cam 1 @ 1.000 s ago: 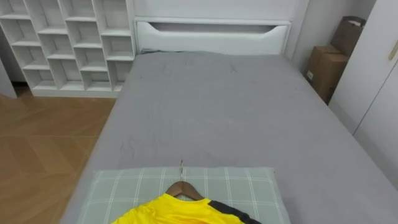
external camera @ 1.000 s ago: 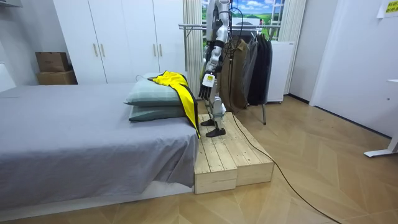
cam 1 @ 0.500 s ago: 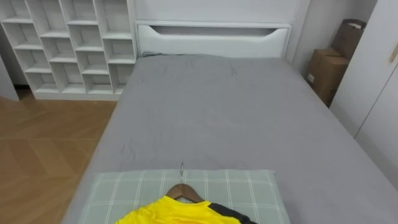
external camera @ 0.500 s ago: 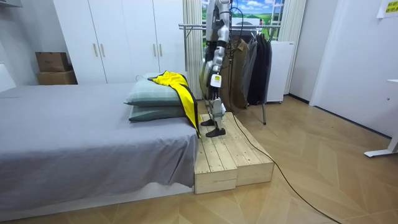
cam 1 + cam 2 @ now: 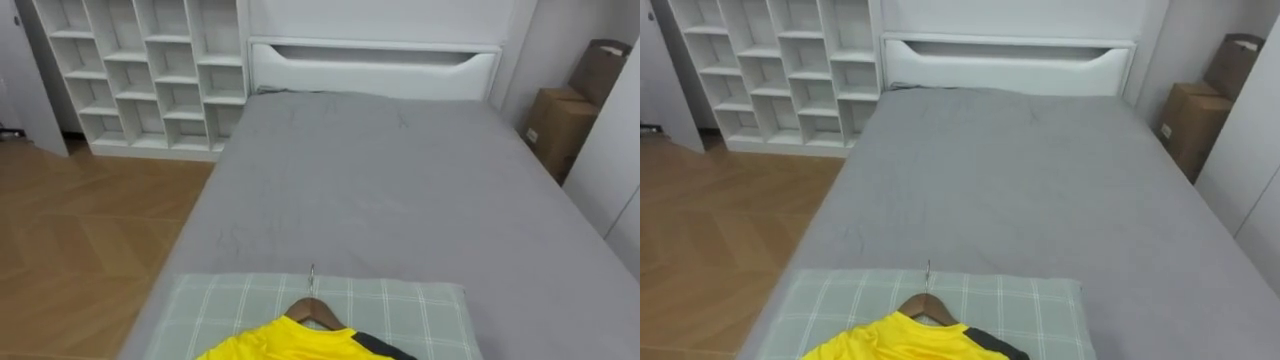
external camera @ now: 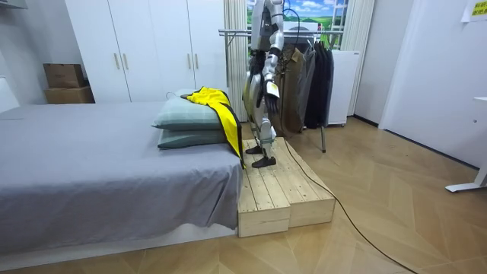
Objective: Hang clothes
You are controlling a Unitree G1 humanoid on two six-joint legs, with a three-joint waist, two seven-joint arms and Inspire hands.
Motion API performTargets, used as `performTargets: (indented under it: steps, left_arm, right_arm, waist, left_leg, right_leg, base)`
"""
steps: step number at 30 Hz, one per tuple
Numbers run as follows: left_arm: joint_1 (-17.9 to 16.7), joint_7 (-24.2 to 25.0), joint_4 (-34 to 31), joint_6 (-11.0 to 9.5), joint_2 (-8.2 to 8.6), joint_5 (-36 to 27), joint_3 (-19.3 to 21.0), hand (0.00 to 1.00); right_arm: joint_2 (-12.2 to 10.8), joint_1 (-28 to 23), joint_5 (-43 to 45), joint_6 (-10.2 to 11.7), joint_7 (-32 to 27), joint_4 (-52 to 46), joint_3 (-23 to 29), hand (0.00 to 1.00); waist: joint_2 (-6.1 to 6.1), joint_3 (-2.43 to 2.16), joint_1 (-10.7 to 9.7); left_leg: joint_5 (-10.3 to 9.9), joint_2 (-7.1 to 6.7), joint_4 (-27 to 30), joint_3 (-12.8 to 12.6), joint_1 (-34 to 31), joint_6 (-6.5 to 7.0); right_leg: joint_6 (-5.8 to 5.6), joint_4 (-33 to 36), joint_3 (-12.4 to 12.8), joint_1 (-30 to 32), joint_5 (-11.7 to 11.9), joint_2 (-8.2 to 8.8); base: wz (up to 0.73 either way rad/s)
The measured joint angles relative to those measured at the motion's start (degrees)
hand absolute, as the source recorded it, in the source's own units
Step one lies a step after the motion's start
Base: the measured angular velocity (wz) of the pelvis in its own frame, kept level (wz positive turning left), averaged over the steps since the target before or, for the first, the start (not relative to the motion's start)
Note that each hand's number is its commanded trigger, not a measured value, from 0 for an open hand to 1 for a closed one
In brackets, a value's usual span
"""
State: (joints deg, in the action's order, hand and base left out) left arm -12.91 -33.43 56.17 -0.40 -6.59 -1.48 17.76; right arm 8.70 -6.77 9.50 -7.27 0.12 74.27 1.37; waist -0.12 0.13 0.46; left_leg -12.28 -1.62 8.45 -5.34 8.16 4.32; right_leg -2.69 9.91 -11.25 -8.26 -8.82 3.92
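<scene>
Best was to take the hanger [image 5: 313, 308] by its neck, just above the shirt [image 5: 290, 345], lifting level; my left robot hand [image 6: 269, 87] was spread.

Yellow shirt [image 5: 290, 343], pale green checked pillow [image 5: 230, 300], grey bedsheet [image 5: 380, 190]

The bed [image 5: 380, 180] wears a grey sheet, faintly creased. At its near end lie stacked pillows [image 6: 186, 116], with a yellow shirt [image 5: 290, 342] on a hanger [image 5: 313, 308] over the top one.
</scene>
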Motion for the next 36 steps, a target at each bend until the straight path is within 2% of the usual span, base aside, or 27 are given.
performTargets:
  steps: [2, 8, 12, 16, 20, 23, 25, 26, 31, 36]
  left_arm:
    - [-0.2, -2.6, -1.9, -0.3, 0.01, 0.1, 0.0, 0.0]
    - [0.5, -9.3, -9.8, -1.1, -0.76, 8.6, -0.3, 0.0]
    - [1.7, -13.4, -14.2, -2.9, -1.24, 19.2, -2.7, 0.0]
    - [2.5, -13.9, -16.8, -3.5, -1.31, 25.8, -5.9, 0.0]
    - [4.0, -13.9, -18.2, -3.7, -1.55, 29.1, -7.2, 0.0]
    - [4.1, -14.1, -21.1, -3.7, -2.54, 30.1, -8.7, 0.0]
    - [4.1, -14.8, -22.4, -3.6, -4.09, 31.2, -11.4, 0.0]
    - [4.2, -14.8, -22.5, -3.6, -4.27, 31.7, -12.0, 0.0]
    - [4.6, -14.7, -22.4, -2.3, -4.33, 33.6, -17.7, 0.0]
    - [4.6, -13.8, -21.6, -2.1, -3.92, 36.6, -19.3, 0.0]
  right_arm:
    - [0.0, 0.0, 0.0, 0.2, 0.0, 0.0, 0.0, 0.0]
    - [0.2, 0.1, -0.2, 0.3, 0.0, -0.1, 0.0, 0.0]
    - [0.5, -0.1, 0.1, 1.5, 0.1, -0.1, 0.0, 0.0]
    - [0.5, 0.0, 0.0, 2.4, 0.1, -0.1, -0.1, 0.0]
    - [0.6, 0.1, 0.1, 2.5, 0.4, -0.2, 0.0, 0.0]
    - [0.8, -0.1, 0.1, 2.4, 0.7, -0.3, 0.0, 0.0]
    - [1.0, 0.1, 0.1, 2.4, 0.8, -0.5, 0.0, 0.0]
    - [1.1, 0.1, 0.0, 2.4, 0.8, -0.5, 0.0, 0.0]
    - [1.3, 0.0, -0.5, 2.2, 0.8, -0.4, -0.2, 0.0]
    - [1.3, -0.3, -0.4, 2.0, 0.8, 0.0, -1.5, 0.0]
  waist:
    - [-0.01, 0.0, 0.0]
    - [0.0, -0.04, -0.2]
    - [0.28, -0.11, -0.7]
    - [0.37, -0.15, -2.1]
    - [0.48, -0.21, -3.1]
    - [0.73, -0.17, -4.1]
    - [1.24, -0.22, -5.0]
    - [1.42, -0.19, -5.1]
    - [2.05, -0.13, -6.4]
    - [1.82, 0.16, -7.0]
  left_leg:
    - [0.0, -0.01, 0.0, 0.0, 0.0, 0.0]
    - [0.0, -0.11, 0.3, 0.9, -0.7, -0.04]
    - [0.0, -0.11, 0.3, 1.3, -0.9, -0.05]
    - [0.0, -0.14, 0.4, 1.2, -1.0, -0.05]
    - [0.0, -0.14, 0.2, 1.1, -0.9, -0.05]
    - [0.0, -0.12, 0.2, 0.9, -0.8, -0.05]
    - [0.0, -0.11, 0.2, 0.8, -0.7, -0.05]
    - [0.0, -0.11, 0.2, 0.7, -0.6, -0.05]
    - [0.0, 0.02, 0.1, 0.0, -0.3, -0.05]
    - [0.0, 0.12, -0.1, -0.9, 0.2, -0.08]
  right_leg:
    - [0.0, 0.0, 0.1, 0.0, 0.0, -0.01]
    - [0.0, -0.2, -0.7, 0.1, 0.0, 0.03]
    - [0.01, -0.3, -1.0, 0.1, 0.0, 0.03]
    - [0.0, -0.3, -0.9, 0.1, 0.0, 0.01]
    - [0.0, -0.4, -0.9, 0.0, 0.0, 0.0]
    - [0.01, -0.4, -0.6, 0.1, 0.0, -0.01]
    - [0.01, -0.4, -0.4, 0.1, 0.0, 0.0]
    - [0.01, -0.4, -0.2, 0.1, 0.0, -0.01]
    - [0.01, -0.4, 0.4, 0.3, 0.0, -0.11]
    - [0.03, -0.1, 1.4, 0.4, 0.0, -0.23]
  base:
    - [-0.02]
    - [0.08]
    - [0.02]
    - [0.0]
    - [0.0]
    - [-0.02]
    - [-0.02]
    - [-0.05]
    - [-0.07]
    - [-0.11]
